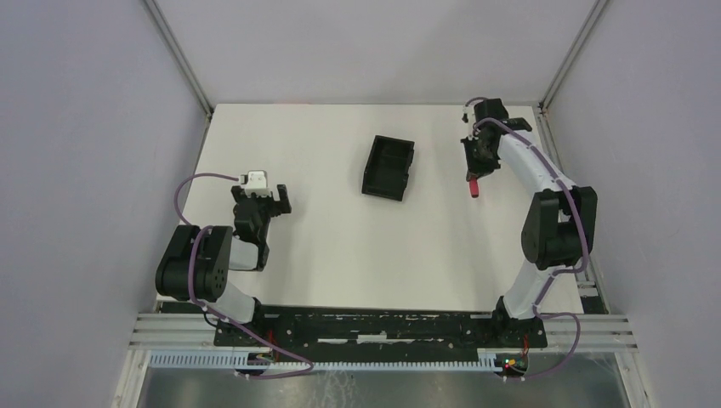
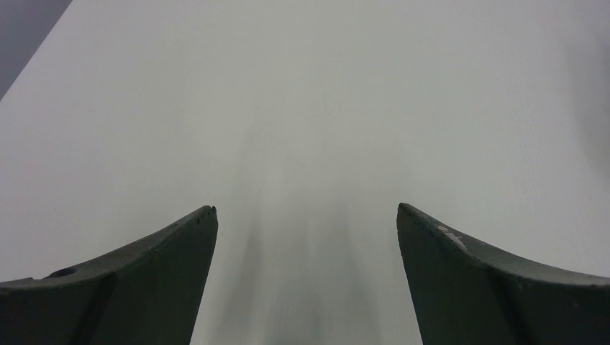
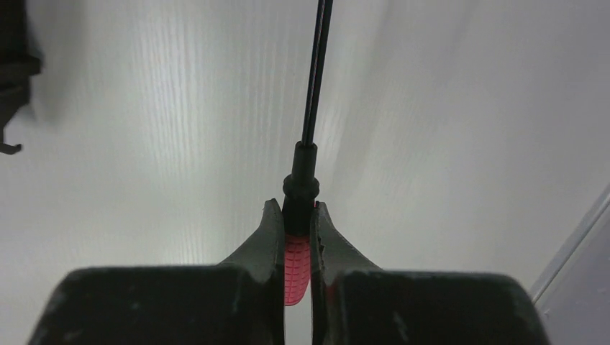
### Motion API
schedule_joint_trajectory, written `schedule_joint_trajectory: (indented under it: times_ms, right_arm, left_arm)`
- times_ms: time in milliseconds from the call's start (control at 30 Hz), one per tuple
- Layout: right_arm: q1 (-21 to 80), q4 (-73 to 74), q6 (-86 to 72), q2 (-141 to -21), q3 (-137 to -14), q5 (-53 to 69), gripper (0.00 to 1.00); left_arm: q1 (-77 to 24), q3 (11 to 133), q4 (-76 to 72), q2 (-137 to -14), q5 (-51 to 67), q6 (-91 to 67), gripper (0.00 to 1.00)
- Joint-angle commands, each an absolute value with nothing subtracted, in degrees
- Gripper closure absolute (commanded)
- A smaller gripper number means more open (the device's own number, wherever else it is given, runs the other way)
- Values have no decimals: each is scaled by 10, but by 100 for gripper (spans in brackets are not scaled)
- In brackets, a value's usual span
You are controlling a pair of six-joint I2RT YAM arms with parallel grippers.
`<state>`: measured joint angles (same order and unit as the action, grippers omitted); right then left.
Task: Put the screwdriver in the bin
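The screwdriver (image 1: 474, 187) has a red handle (image 3: 296, 262) and a thin black shaft (image 3: 316, 79). My right gripper (image 1: 475, 166) is shut on its handle at the far right of the table; in the right wrist view (image 3: 295, 210) both fingers press the handle and the shaft points away from them. The bin (image 1: 388, 167) is a small black open tray, empty, standing left of the right gripper and apart from it. My left gripper (image 1: 274, 202) is open and empty at the left, its jaws wide apart over bare table in the left wrist view (image 2: 306, 215).
The white table (image 1: 340, 255) is fenced by metal frame posts (image 1: 180, 55) and grey walls. A dark object (image 3: 13, 72) shows at the left edge of the right wrist view; I cannot tell what it is. A rail (image 1: 383, 327) runs along the near edge.
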<state>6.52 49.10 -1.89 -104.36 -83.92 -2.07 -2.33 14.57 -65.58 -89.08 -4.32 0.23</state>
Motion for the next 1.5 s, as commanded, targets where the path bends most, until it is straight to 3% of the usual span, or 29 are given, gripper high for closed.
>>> schedule_joint_trajectory:
  times_ms: [0, 200, 367, 633, 933, 1033, 1233, 1467]
  right_arm:
    - [60, 549, -49, -996, -920, -14, 100]
    - [66, 505, -99, -1013, -953, 42, 100]
    - [157, 395, -157, -1030, -957, 65, 100]
    - [277, 385, -167, -1171, -1120, -23, 100]
    - [295, 349, -147, -1201, -1072, -56, 100]
    - [301, 329, -139, -1215, -1052, -48, 90]
    - [306, 313, -137, -1228, -1057, -56, 53]
    - [314, 293, -141, -1183, -1052, -79, 49]
  left_arm:
    - [-20, 146, -665, -881, -40, -9, 0]
    - [-20, 146, -665, -881, -40, -9, 0]
    - [-20, 146, -665, -881, -40, -9, 0]
    - [-20, 146, -665, -881, -40, -9, 0]
    - [-20, 146, -665, -880, -41, -9, 0]
    - [-21, 146, -665, -881, -41, -9, 0]
    - [-20, 146, -665, -880, -40, -9, 0]
    - [-21, 146, -665, -881, -40, -9, 0]
